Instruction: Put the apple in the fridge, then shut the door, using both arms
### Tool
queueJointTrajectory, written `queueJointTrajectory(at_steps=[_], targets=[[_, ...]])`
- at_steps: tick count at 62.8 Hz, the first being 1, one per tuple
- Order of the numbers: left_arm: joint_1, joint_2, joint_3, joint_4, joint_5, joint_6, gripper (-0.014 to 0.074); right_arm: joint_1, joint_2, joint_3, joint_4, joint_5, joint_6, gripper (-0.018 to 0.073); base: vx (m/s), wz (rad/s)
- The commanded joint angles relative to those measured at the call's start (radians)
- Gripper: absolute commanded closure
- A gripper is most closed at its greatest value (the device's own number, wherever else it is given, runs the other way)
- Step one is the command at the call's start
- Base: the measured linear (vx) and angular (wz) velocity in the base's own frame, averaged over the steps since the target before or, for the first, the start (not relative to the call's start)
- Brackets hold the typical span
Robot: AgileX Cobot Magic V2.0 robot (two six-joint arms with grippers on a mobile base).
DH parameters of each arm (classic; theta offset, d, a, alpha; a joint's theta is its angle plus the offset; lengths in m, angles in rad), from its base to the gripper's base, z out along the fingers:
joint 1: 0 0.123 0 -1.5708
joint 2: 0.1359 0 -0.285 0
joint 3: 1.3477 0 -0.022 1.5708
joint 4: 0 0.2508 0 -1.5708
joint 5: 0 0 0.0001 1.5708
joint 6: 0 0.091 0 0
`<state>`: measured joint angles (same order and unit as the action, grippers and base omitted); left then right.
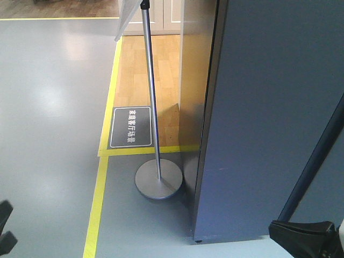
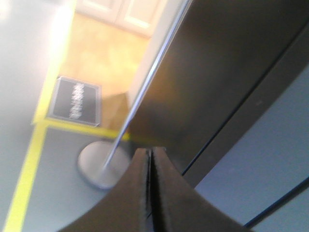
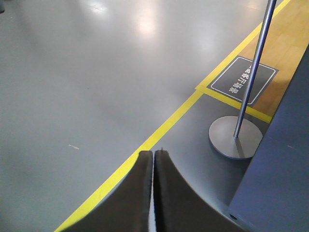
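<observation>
With no apple in view and both the left gripper (image 2: pixel 150 159) and right gripper (image 3: pixel 153 162) pressed closed and empty, the tall dark grey-blue fridge (image 1: pixel 269 118) probably needed one firm, flat closing push.

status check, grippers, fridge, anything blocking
Left gripper shut, empty. Right gripper shut, empty. Fridge door shut, apple not in view. Sign stand beside fridge corner.

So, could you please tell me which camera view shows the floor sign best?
The front view: the floor sign lies whole and sharp. The left wrist view shows it whole but blurred; the right wrist view has the pole crossing it.
</observation>
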<state>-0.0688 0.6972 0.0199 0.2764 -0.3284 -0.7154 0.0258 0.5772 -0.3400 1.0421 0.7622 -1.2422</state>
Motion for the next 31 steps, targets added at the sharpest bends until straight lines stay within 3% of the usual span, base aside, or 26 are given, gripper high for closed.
queueJointTrajectory(at_steps=[1, 8, 20, 31], targets=[[-0.002, -0.077, 0.035, -0.016, 0.073, 0.009, 0.0604, -0.002, 0.000, -0.027, 0.042, -0.014, -0.010, 0.0563, 0.00, 0.00], [-0.002, -0.185, 0.035, -0.016, 0.147, 0.090, 0.0604, -0.002, 0.000, -0.027, 0.042, -0.014, -0.010, 0.0563, 0.00, 0.00], [-0.001, -0.391, 0.035, -0.018, 0.218, 0.339, 0.0604, -0.002, 0.000, -0.027, 0.042, -0.013, -0.010, 0.0563, 0.00, 0.00], [0.005, -0.544, 0.035, -0.019, 0.307, 0.395, 0.0603, -0.002, 0.000, -0.027, 0.042, -0.013, -0.010, 0.0563, 0.00, 0.00]])
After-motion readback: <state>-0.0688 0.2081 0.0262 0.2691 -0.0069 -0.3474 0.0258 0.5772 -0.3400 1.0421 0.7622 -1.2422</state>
